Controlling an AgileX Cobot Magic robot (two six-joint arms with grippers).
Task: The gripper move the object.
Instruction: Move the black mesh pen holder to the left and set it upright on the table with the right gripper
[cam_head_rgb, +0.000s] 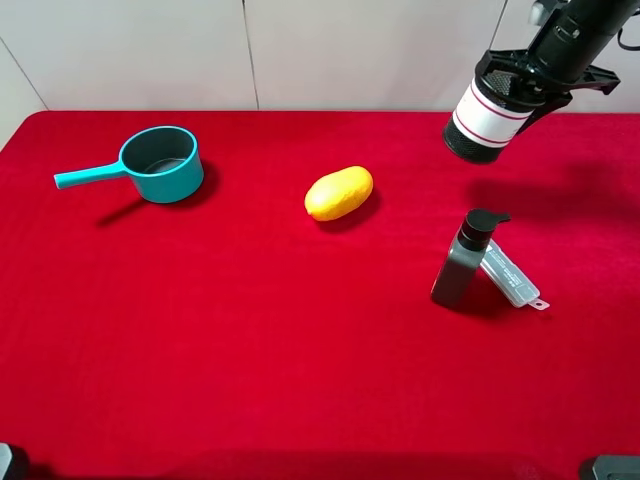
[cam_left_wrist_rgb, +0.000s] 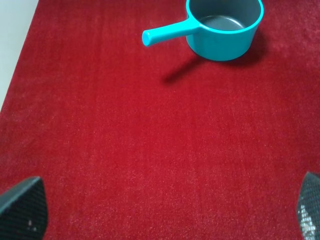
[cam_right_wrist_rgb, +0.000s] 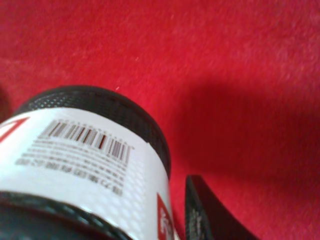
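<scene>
Red cloth covered the bench (cam_head_rgb: 250, 380), which lay well below the right fingers (cam_right_wrist_rgb: 202, 220). Between those fingers hung the small black wire-mesh cup with a white, red-edged label band (cam_head_rgb: 485, 118), tilted and lifted clear of the cloth. This was probably so it could travel without knocking the dark grey pump bottle (cam_head_rgb: 462, 262), which stood near and lower than them. The right fingers were clamped on the cup, one lying against its side. The left fingers (cam_left_wrist_rgb: 22, 210) were spread wide, gripping nothing, with the teal handled pot (cam_left_wrist_rgb: 225, 27) well ahead of them.
</scene>
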